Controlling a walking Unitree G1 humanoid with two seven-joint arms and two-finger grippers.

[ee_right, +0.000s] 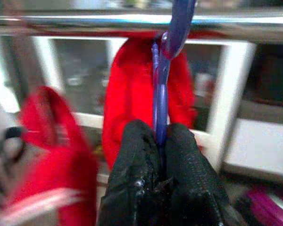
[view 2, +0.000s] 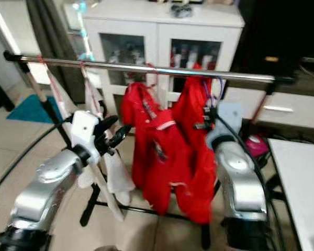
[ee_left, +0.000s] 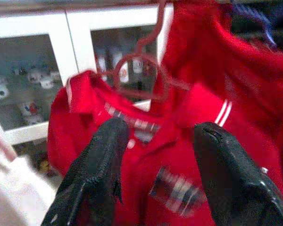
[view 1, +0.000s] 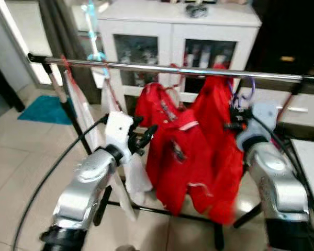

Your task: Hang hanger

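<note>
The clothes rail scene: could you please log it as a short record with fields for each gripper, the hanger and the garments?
right gripper: shut on the purple hanger, just below the rail
purple hanger: hook curves up over the metal rail
left gripper: open, fingers apart in front of the red polo shirt
red polo shirt: hangs on a red hanger
other garments: white cloth on the rail's left part
background: white cabinet

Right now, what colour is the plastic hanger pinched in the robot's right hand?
Blue-purple. The thin plastic hanger shows best in the right wrist view, gripped by the right hand.
</note>
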